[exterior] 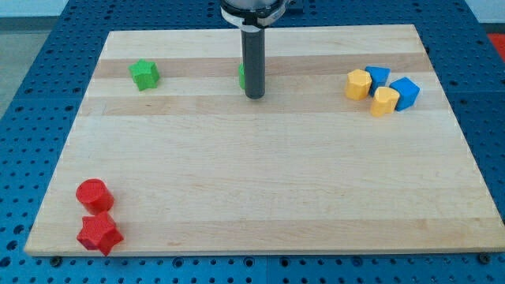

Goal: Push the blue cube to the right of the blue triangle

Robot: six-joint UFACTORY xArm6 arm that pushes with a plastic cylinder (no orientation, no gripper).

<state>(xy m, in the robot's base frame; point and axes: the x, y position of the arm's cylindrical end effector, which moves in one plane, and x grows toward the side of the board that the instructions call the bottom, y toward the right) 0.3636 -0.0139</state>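
The blue cube point(405, 92) sits at the right end of a cluster on the desk point(260, 197), touching a yellow block point(385, 101). The blue triangle point(378, 76) lies just to its upper left. The cube appears light, rigid and easily slid. It is compact, with no long axis. No jaws are fitted. My tip point(254, 96) rests well left of the cube.

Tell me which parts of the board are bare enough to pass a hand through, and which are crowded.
The widest bare stretch is the board's middle and bottom right, between the red cylinder with the red star and the upper-right cluster. That cluster is crowded: yellow blocks, blue triangle, blue cube. My tip stands beside a half-hidden green block, right of the green star.
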